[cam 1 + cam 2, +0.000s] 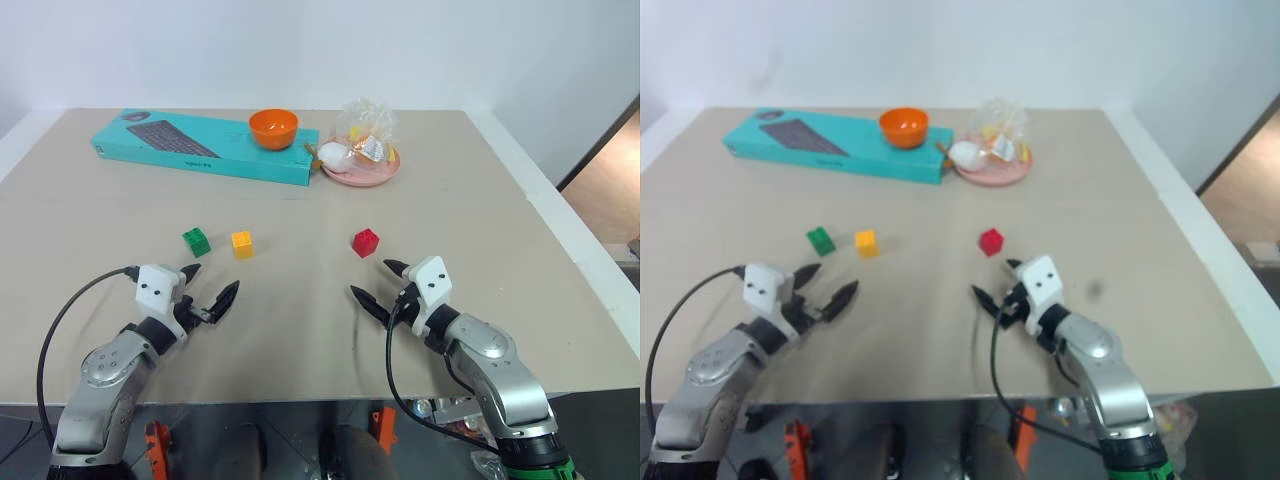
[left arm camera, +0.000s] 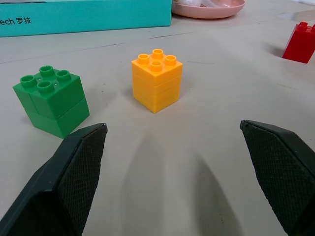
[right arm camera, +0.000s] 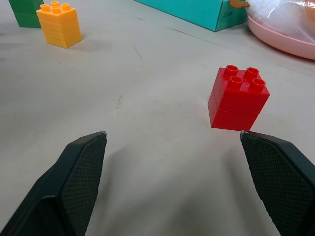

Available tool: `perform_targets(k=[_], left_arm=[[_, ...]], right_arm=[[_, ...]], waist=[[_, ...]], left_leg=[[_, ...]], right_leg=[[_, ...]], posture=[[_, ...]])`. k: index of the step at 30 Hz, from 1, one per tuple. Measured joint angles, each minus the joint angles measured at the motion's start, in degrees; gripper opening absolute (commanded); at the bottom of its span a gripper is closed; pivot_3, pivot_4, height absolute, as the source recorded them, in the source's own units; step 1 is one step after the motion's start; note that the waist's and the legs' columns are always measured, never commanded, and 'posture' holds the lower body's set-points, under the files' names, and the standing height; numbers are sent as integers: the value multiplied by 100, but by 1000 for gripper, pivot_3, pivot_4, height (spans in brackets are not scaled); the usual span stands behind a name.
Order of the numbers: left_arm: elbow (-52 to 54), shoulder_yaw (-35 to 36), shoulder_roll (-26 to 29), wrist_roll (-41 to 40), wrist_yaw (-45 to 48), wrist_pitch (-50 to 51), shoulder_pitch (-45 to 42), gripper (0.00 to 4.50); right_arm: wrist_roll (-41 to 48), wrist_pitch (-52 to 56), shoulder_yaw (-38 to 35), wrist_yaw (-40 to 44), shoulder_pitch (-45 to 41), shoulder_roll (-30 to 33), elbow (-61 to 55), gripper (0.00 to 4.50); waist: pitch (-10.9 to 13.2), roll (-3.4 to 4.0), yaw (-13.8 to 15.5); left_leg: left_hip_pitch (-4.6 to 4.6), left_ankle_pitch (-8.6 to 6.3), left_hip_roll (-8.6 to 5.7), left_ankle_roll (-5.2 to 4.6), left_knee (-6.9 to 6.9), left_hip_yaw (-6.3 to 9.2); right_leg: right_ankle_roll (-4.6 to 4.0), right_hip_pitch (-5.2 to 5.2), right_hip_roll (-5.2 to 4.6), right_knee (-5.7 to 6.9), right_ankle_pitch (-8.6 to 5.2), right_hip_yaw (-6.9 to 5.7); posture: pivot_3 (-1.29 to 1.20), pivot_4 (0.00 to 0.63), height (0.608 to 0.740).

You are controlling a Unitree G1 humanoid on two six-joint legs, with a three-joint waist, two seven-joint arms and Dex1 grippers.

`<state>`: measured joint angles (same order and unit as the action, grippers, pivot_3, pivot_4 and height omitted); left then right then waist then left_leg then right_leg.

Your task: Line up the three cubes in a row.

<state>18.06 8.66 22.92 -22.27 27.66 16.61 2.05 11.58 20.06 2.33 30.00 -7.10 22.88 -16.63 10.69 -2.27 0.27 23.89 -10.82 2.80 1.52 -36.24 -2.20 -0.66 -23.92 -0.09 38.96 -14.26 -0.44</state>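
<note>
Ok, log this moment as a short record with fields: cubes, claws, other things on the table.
green cube: left end, close beside the yellow one
yellow cube: just right of green, not touching it
red cube: set apart to the right, wide gap from yellow
left claw: open, empty, just short of the green and yellow cubes
right claw: open, empty, just short of the red cube
far side: orange bowl on teal box; pink plate with a bag
</note>
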Motion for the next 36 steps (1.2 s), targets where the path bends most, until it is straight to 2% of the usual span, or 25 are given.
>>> perform_targets(k=[13, 23, 27, 32, 36], left_arm=[[-83, -415, 408, -303, 1569, -147, -52, 4484], [-300, -504, 461, -299, 1933, -282, -309, 4484], [-352, -603, 461, -306, 2048, -279, -408, 4484], [-353, -750, 530, -395, 2347, -234, -499, 4484], [-353, -861, 558, -472, 2497, -105, -567, 4484]], right_arm=[[223, 235, 16, 276, 123, 121, -356, 4500], [775, 786, 236, 624, 64, 179, -828, 4500], [730, 770, 206, 481, -44, 162, -827, 4500], [391, 495, -201, -313, -511, -103, -569, 4500], [275, 325, -412, -565, -1009, -233, 231, 4500]], waist=[[0, 1, -1], [0, 0, 0], [0, 0, 0], [0, 0, -1], [0, 0, -6]], left_leg=[[4, 0, 3, 0, 0, -1], [4, 0, 3, 0, -3, 0], [7, 0, 2, 0, -3, 0], [13, 0, 4, 0, -6, 0], [15, 0, 1, 0, -6, -4]], right_leg=[[-1, -4, 4, 0, -1, -1], [0, -4, 4, 0, 0, 2], [0, -5, 5, 0, 0, 0], [-1, -11, 13, 1, 4, 2], [-1, -13, 19, 1, 5, 8]], posture=[[0, 150, 740], [0, 150, 740], [0, 150, 740], [0, 150, 740], [0, 150, 740]])
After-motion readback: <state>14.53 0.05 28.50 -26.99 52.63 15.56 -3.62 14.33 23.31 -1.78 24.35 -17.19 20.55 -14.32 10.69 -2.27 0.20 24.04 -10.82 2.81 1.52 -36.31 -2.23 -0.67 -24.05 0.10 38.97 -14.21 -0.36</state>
